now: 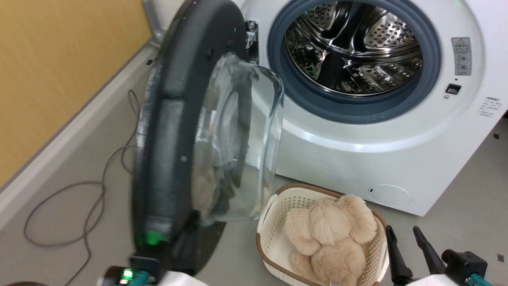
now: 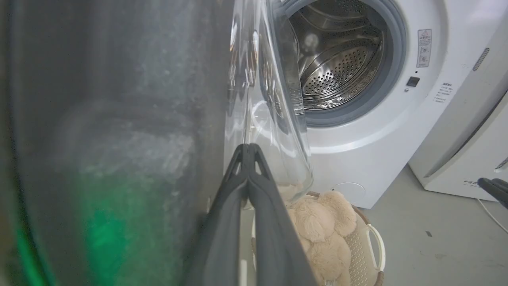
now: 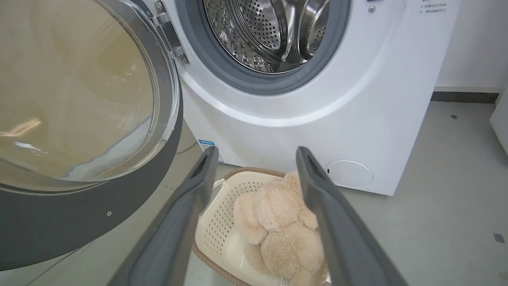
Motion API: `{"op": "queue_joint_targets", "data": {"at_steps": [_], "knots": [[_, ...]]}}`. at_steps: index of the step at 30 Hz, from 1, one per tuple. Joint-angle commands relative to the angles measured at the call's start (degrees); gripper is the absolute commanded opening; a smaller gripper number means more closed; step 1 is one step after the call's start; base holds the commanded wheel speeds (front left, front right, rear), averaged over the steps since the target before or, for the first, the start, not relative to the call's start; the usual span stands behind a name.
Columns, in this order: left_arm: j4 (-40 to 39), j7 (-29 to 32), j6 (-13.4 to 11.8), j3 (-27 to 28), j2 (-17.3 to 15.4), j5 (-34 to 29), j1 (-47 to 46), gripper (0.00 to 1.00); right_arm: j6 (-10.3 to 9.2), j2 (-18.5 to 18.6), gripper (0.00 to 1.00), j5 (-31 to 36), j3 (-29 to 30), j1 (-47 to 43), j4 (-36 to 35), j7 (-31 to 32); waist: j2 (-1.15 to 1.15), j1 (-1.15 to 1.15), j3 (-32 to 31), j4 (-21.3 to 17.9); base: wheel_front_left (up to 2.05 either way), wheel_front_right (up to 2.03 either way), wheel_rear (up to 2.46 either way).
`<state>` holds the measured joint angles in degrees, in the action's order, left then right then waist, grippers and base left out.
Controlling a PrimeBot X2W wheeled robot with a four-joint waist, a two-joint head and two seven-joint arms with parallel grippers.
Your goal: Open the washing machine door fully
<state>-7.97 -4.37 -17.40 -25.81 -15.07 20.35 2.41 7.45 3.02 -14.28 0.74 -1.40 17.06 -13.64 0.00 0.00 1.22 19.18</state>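
Washing machine door (image 1: 170, 131), basket (image 1: 265, 224) just beside

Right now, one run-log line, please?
washing machine door: open wide, drum exposed | left gripper: shut, beside door | right gripper: open, empty

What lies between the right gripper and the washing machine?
A cream basket holding a beige plush toy sits before the washing machine, shown in right wrist view.
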Motion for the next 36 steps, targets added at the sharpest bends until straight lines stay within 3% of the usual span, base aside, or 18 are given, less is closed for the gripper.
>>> {"op": "queue_joint_targets", "data": {"at_steps": [1, 6, 7, 15, 30, 36], "knots": [[0.7, -0.8, -0.3, 2.2, -1.2, 0.8, 0.1, 0.0, 0.03, -0.1, 1.0, 0.0, -0.1, 0.7, 0.1, 0.1, 0.0, 0.0, 0.5, 0.3, 0.0, 0.0, 0.0], [4.1, -3.0, 0.9, 7.4, -4.1, 3.4, -2.0, 0.0, 0.03, -0.1, 1.0, 0.3, 0.1, 1.4, -0.3, 0.6, 0.0, 0.0, 1.6, 0.3, 0.0, 0.0, 0.0], [7.2, -4.6, 1.8, 10.5, -5.7, 5.0, -3.9, 0.0, 0.03, -0.1, 1.0, 0.5, 0.3, 1.8, -0.6, 1.0, 0.0, 0.0, 2.3, -0.2, 0.0, 0.0, 0.0], [18.0, -8.4, 5.4, 18.3, -9.4, 9.7, -10.4, 0.0, 0.03, -0.1, 1.0, 1.1, 0.5, 2.7, -1.5, 1.8, 0.0, 0.0, 4.2, -2.2, 0.0, 0.0, 0.0], [37.6, -10.6, 9.7, 26.3, -12.1, 10.9, -20.9, 0.0, 0.03, -0.1, 1.0, 1.9, 0.8, 3.9, -2.5, 2.7, 0.0, 0.0, 6.4, -4.9, 0.0, 0.0, 0.0], [40.0, -10.6, 10.9, 29.3, -11.5, 8.7, -21.2, 0.0, 0.03, -0.1, 1.0, 1.4, 0.2, 3.8, -1.8, 2.4, 0.0, 0.0, 5.5, -5.8, 0.0, 0.0, 0.0]]}}
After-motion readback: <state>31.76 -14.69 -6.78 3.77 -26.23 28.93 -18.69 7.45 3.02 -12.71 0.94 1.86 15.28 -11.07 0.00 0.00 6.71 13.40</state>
